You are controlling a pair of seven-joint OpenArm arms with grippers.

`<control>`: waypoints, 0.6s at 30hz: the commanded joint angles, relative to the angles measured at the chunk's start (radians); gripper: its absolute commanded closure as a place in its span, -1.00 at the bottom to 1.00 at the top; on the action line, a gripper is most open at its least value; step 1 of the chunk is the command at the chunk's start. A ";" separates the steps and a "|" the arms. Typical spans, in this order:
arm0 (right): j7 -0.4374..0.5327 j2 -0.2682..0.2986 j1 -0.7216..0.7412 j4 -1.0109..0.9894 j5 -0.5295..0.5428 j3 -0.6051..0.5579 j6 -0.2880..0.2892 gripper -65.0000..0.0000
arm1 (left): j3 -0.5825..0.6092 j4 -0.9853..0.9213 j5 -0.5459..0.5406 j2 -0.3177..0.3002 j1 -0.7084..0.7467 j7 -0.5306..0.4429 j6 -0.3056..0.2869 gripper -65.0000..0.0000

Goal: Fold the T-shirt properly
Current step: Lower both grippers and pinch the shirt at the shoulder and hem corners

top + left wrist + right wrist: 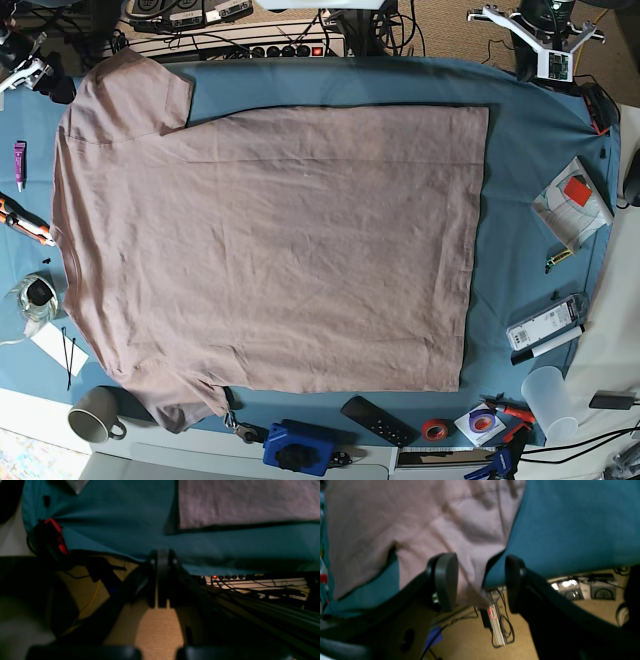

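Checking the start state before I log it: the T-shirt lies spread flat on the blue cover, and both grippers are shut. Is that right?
Not quite. The T-shirt does lie spread flat on the blue cover, as the base view shows, but only the left gripper is shut. The right wrist view shows the right gripper open, with the shirt's sleeve edge lying well below its fingers.

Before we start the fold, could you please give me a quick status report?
Left gripper shut, empty, off the table edge. Right gripper open, in the air near the sleeve tip of the T-shirt. T-shirt spread flat, unfolded. Mug near its lower sleeve.
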 commanded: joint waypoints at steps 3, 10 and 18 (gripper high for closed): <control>0.008 0.024 -0.006 -0.011 0.021 -0.021 0.004 0.07 | -0.003 0.018 -0.003 -0.003 0.009 -0.023 0.002 1.00; 0.016 0.016 -0.001 -0.026 0.034 -0.150 0.004 0.08 | -0.003 0.018 -0.003 -0.003 -0.022 -0.023 0.001 1.00; -0.003 -0.052 0.025 -0.026 0.032 -0.166 0.004 0.08 | -0.003 0.018 -0.003 -0.003 -0.051 -0.023 0.001 1.00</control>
